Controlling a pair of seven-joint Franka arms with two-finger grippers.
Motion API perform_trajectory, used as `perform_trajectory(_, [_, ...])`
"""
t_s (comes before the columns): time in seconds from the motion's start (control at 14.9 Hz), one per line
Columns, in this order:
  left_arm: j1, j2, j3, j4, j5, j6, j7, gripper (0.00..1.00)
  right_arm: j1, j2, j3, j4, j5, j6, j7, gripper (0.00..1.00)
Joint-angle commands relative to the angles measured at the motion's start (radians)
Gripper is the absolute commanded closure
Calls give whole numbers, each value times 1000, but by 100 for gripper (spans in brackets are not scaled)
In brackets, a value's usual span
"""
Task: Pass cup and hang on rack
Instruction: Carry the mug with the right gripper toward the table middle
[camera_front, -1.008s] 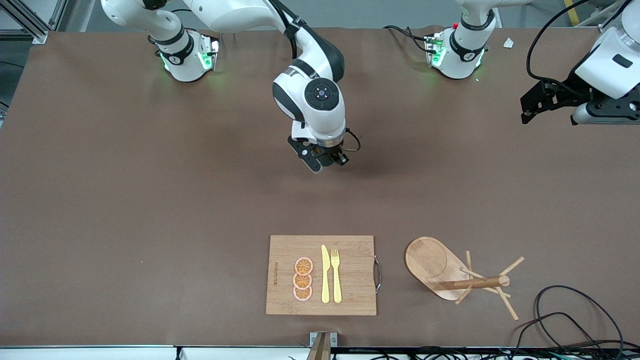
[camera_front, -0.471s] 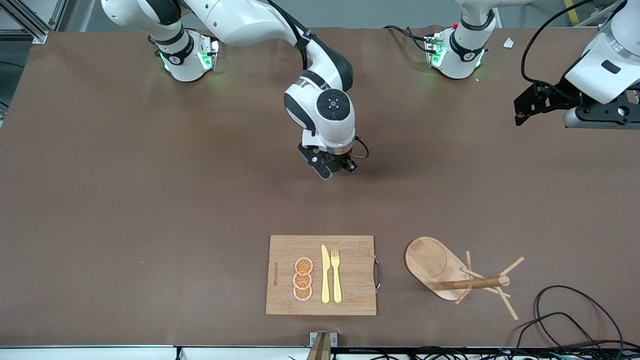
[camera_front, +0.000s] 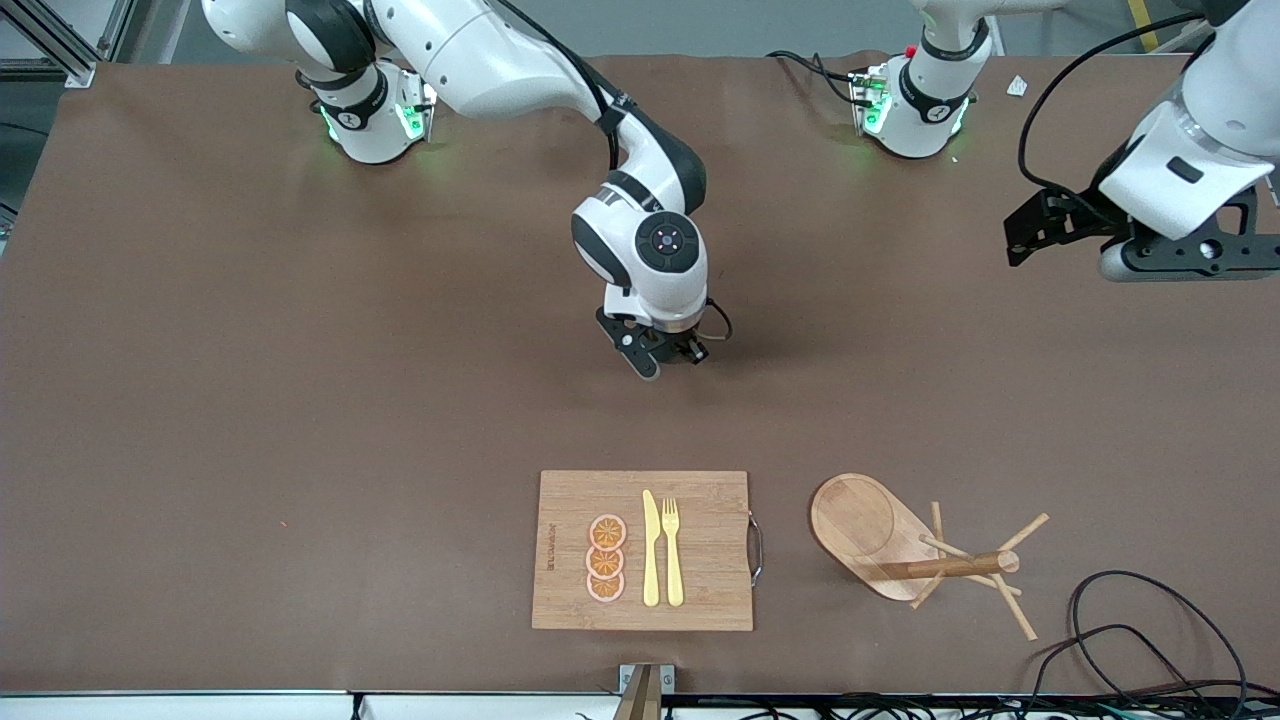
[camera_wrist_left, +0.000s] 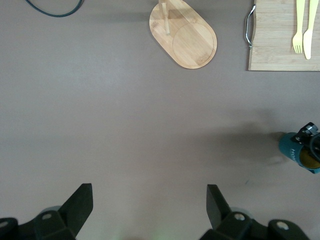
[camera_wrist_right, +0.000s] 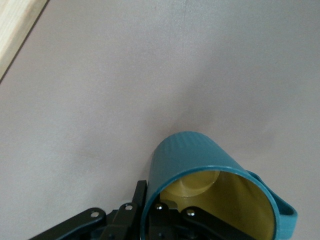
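My right gripper (camera_front: 662, 358) is low over the middle of the table. It is shut on the rim of the teal cup (camera_wrist_right: 200, 155), with one finger inside the yellow interior and one outside. The cup's handle (camera_wrist_right: 285, 212) sticks out sideways. In the front view my wrist hides the cup. It also shows in the left wrist view (camera_wrist_left: 296, 151). The wooden rack (camera_front: 865, 530) stands on its oval base near the front camera, toward the left arm's end. My left gripper (camera_wrist_left: 148, 200) is open and empty, up over the left arm's end of the table (camera_front: 1035, 228).
A bamboo cutting board (camera_front: 705, 540) with a yellow knife, a yellow fork and orange slices lies near the front camera, beside the rack. Black cables (camera_front: 1130, 620) loop at the table's corner by the rack.
My right arm has carried the cup toward the front camera and lower toward the table. My left gripper has drifted toward the middle of the table.
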Motion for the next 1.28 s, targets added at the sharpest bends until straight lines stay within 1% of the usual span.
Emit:
perform_trajectory(0.0, [-7,6,-3,10,-3,2,-23,0,-5,24,3,32,12,14,2,100])
perform_trajectory(0.4, [-6,6,-3,10,-1,2,-20,0,2,37,3,32,12,25,4,99])
perform_trajectory(0.47, [-6,6,-3,10,-4,2,-19,0,0,37,3,31,14,34,5,96])
perform_trajectory(0.54, [-6,6,-3,10,-4,2,-19,0,2,37,3,28,14,36,1,81])
perform_trajectory(0.61, [-6,6,-3,10,-4,2,-19,0,-3,36,4,27,16,34,-4,59])
perform_trajectory(0.67, [-6,6,-4,10,-4,2,-19,0,-3,34,4,27,16,34,-2,33])
perform_trajectory(0.74, [-6,6,-3,10,-3,2,-19,0,5,33,3,27,14,36,-1,15])
perform_trajectory(0.81, [-6,7,-4,10,-4,2,-19,0,9,30,3,29,14,36,5,0])
perform_trajectory(1.21, [-7,10,-10,21,-6,2,-13,0,26,-59,14,34,25,24,15,0])
